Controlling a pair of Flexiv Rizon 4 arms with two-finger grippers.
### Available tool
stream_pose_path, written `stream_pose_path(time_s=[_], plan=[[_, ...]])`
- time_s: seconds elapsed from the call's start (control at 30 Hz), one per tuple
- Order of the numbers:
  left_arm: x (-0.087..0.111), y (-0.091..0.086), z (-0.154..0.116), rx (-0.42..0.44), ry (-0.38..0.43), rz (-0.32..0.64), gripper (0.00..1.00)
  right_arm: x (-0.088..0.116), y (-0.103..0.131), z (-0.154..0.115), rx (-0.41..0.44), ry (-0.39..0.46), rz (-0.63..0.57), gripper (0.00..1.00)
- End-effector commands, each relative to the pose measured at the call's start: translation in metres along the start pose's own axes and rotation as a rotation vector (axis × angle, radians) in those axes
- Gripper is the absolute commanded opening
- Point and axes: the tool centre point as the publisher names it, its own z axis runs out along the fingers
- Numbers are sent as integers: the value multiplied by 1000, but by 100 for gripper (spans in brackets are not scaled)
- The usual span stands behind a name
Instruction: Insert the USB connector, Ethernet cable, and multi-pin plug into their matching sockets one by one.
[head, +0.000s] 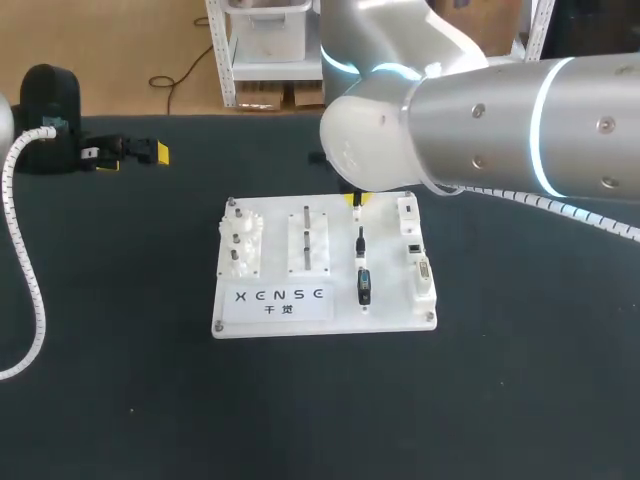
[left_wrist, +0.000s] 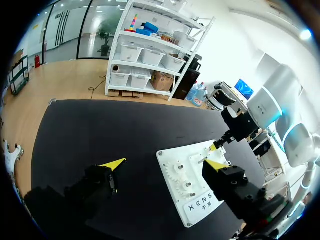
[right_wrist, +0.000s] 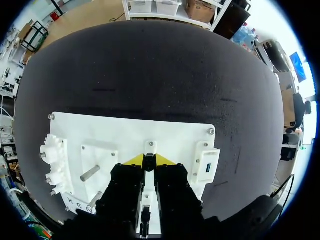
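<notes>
Centrally, a board (head: 338, 280) lies on the dark surface (head: 500, 400), with the right gripper (right_wrist: 149, 160) at its far edge.
Its jaws are clenched on a small dark piece (right_wrist: 148, 163). Nearer in the same row lie a thin plug (head: 360, 240) and a black connector (head: 364, 285), just beside the sockets (head: 420, 268) but apart from them. Well apart at far left hovers the left gripper (head: 130, 152), jaws released, nothing between them.
</notes>
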Motion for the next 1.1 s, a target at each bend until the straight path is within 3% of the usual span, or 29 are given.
stream_pose_path(time_s=[0.03,0.4,1.1], plan=[[0,0,0,0,0,0,100,3,2,-11,11,-19,3,0],[0,0,0,0,0,0,100,15,-10,-25,16,-38,12,0],[0,0,0,0,0,0,100,31,-63,-24,6,-19,62,0]])
